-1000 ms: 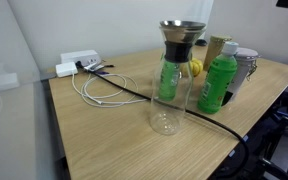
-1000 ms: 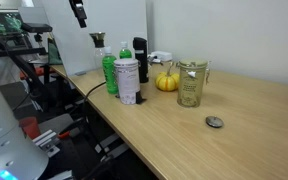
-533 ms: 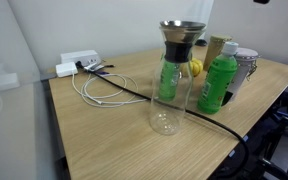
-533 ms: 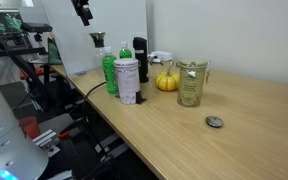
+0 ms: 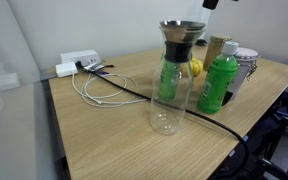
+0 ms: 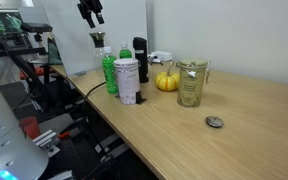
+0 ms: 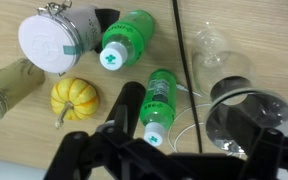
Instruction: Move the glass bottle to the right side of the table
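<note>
The glass bottle [image 5: 171, 82] is a tall clear carafe with a dark flared collar. It stands upright on the light wood table [image 5: 94, 135], next to a green plastic bottle [image 5: 219, 83]. In an exterior view it stands at the table's far end [image 6: 98, 47]. The wrist view looks down on its open top [image 7: 246, 112]. My gripper [image 6: 91, 13] hangs high above the bottles, open and empty, and only its tip shows at the top edge [image 5: 212, 3]. Its dark fingers [image 7: 174, 160] spread across the bottom of the wrist view.
Two green bottles [image 7: 124, 50] [image 7: 159, 105], a white-lidded can [image 6: 127, 80], a black bottle [image 6: 140, 58], a small yellow pumpkin [image 6: 167, 81] and a glass jar [image 6: 191, 83] crowd one end. A white power strip [image 5: 79, 62] and white and black cables [image 5: 109, 90] lie beside the carafe. A small round cap [image 6: 214, 122] lies apart.
My gripper has moved sideways, high above the table, to a spot over the glass bottle and green bottles. Nothing on the table has moved.
</note>
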`<state>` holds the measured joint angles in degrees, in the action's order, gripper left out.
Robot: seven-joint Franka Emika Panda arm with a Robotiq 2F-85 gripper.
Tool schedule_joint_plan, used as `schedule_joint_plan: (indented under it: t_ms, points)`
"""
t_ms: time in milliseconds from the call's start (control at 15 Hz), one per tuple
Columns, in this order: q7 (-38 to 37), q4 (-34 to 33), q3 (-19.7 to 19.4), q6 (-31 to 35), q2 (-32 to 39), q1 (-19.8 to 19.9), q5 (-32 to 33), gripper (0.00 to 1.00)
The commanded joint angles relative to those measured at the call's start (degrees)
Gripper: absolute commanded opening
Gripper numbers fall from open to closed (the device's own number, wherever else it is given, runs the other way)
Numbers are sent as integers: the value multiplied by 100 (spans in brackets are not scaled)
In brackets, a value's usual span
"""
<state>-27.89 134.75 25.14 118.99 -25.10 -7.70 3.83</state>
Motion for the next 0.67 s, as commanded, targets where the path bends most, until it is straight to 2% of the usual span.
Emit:
schedule_joint_plan:
  t_ms: [0,333,600]
  points:
    - [341,-448,-48,-113,446,-166,377,100]
    - [669,-722,-93,-135,650,-414,460,100]
    - [127,-595,-39,58,849,-403,485,100]
